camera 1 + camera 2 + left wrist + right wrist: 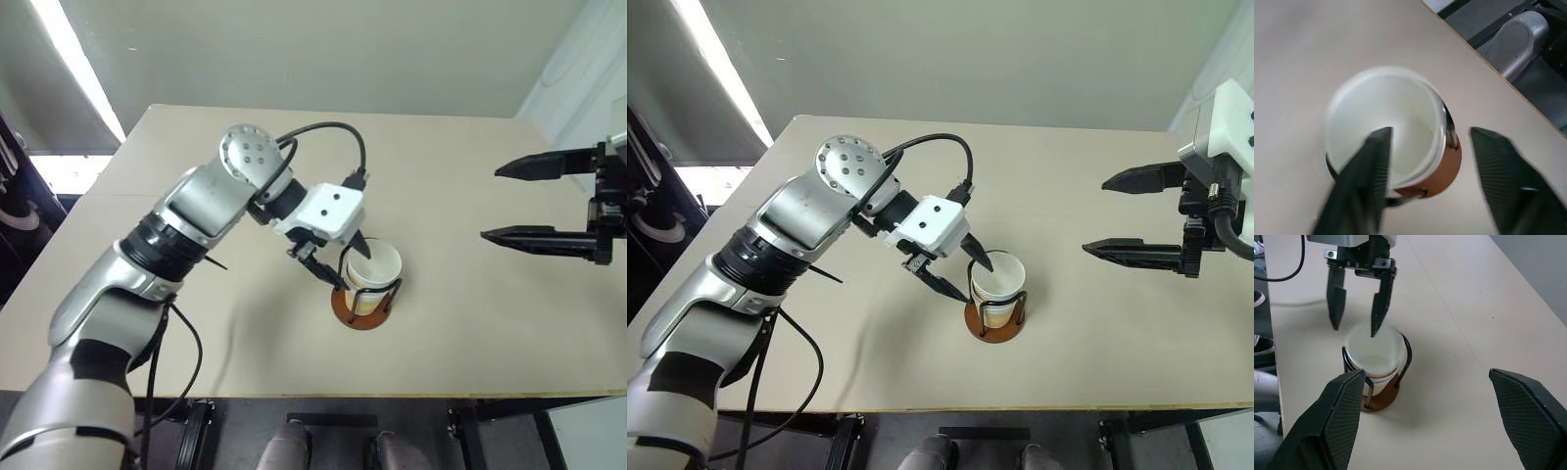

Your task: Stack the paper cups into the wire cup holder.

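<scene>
Near the table's (509,323) front edge, slightly right of centre: wire cup holder (364,311) with paper cups (373,269) nested inside, upright, long axis vertical, mouth facing up. Just above the top rim: left gripper (966,277), angled down to the right, jaws parted, one finger over the mouth, one outside, gripping nothing. Farther right, well apart: right gripper (507,202), jaws wide, empty.

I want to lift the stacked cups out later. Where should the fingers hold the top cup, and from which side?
Grip the top paper cup by its rolled rim, coming from above, one finger inside the mouth and one outside. The cup stands upright with its mouth open, and the wire cup holder has loops around the lower wall, so a side approach is probably blocked.
</scene>
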